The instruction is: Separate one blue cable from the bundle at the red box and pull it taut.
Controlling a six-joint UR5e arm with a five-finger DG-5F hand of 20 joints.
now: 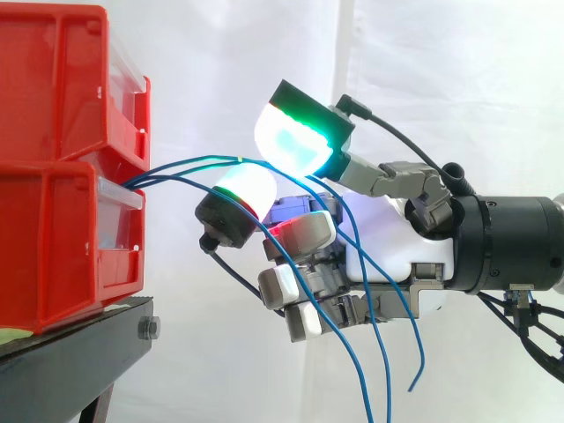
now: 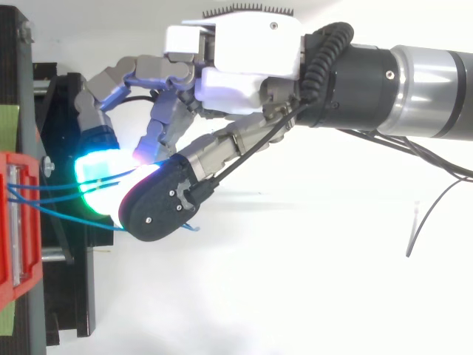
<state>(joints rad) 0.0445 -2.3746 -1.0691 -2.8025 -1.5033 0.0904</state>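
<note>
- Red boxes: two hard, glossy plastic bins stacked one on the other, each with a clear plastic front; seen from above as a red edge at the left.
- Surface: a matte black metal stand that carries the boxes, with a hex bolt on its front corner.
- Curtain: plain white cloth with soft vertical folds, behind everything.
- Robot hand: smooth white palm shell, grey metal finger links and thick rounded pads with black backs. It comes in from the right and is closed in a narrow pinch. Its cyan-green pad and a white pad meet on one cable, and the other fingers curl in below the palm.
- Blue cable: thin, round and smooth-jacketed. It leaves the gap between the two boxes, rises in a shallow arc and passes between the two glowing pads, where it is held. It is curved, not straight.
- Other cables: the same thin blue wire, starting at the same gap. They run just under the held one, cross in front of the curled fingers and hang in loose curves below the palm, with their free ends apart.
- Top view: the cables run close together from the red box to the pads.
</note>
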